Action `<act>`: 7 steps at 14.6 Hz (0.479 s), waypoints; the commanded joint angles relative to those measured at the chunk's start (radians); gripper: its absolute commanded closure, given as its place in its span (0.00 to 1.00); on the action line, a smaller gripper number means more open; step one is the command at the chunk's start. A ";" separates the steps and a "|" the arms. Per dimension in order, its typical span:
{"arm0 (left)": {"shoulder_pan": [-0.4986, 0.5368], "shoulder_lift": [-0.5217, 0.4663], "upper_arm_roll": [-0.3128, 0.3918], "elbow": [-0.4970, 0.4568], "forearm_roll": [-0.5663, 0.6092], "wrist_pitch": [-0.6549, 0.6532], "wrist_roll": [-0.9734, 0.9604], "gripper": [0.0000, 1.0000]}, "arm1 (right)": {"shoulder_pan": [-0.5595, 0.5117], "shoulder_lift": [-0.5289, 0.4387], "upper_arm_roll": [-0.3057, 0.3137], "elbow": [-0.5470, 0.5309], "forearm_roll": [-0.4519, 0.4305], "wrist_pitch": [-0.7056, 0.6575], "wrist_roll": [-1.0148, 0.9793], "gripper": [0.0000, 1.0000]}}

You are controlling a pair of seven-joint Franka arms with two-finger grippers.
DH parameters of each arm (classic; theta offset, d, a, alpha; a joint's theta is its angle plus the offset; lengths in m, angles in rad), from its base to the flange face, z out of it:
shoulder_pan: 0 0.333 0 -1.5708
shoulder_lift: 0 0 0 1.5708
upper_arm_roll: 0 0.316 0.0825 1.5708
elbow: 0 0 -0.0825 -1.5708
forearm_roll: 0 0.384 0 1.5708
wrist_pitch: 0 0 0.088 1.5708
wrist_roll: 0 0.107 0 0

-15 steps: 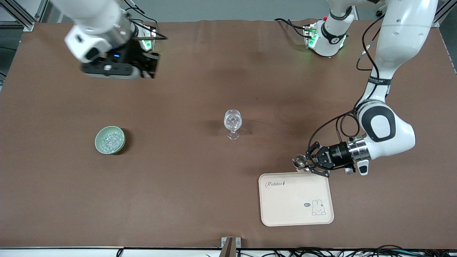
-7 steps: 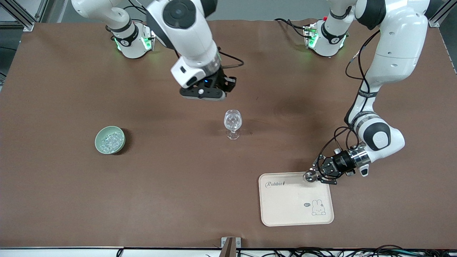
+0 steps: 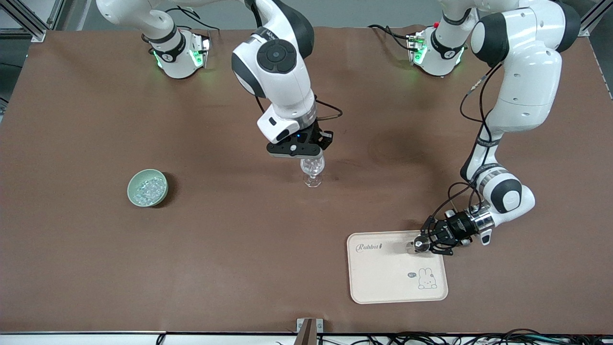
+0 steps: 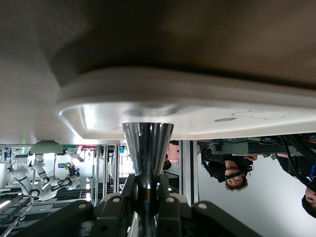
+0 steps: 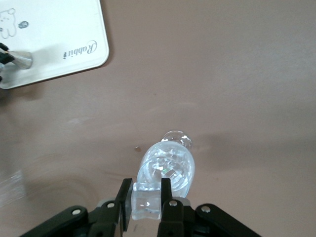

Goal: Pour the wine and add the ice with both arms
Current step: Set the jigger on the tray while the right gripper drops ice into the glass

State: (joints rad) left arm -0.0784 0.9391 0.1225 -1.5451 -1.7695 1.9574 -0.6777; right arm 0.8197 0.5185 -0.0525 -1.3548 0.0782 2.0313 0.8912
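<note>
Now the right gripper has swung in from its own end of the table and hangs just over the stemmed glass, pinching one clear ice cube between its fingers. That means the ice is about ready to drop in. The left gripper has come down over the cream rabbit tray, still clamped on the little silver jigger, so the pouring looks finished. More ice sits in the green bowl toward the right arm's end. The table is plain brown cloth. Other robots and people show in the room.
</note>
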 commanded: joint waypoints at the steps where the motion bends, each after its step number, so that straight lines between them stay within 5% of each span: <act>1: -0.001 0.009 0.006 0.025 -0.027 -0.022 0.010 0.83 | 0.013 0.005 -0.009 -0.012 -0.046 -0.005 0.017 1.00; 3: 0.000 0.017 0.008 0.022 -0.047 -0.032 0.041 0.79 | 0.027 0.034 -0.010 -0.009 -0.055 -0.003 0.018 1.00; 4: 0.000 0.026 0.008 0.022 -0.051 -0.058 0.062 0.63 | 0.032 0.037 -0.010 -0.009 -0.058 -0.003 0.018 1.00; 5: 0.003 0.035 0.009 0.020 -0.065 -0.080 0.081 0.01 | 0.033 0.040 -0.010 -0.009 -0.072 -0.003 0.018 0.99; 7: -0.003 0.038 0.034 0.020 -0.086 -0.110 0.102 0.00 | 0.039 0.044 -0.009 -0.012 -0.095 -0.002 0.020 0.98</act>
State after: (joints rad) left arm -0.0775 0.9609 0.1286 -1.5377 -1.8201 1.8928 -0.6048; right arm 0.8425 0.5662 -0.0525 -1.3593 0.0157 2.0272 0.8916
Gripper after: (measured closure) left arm 0.568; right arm 0.727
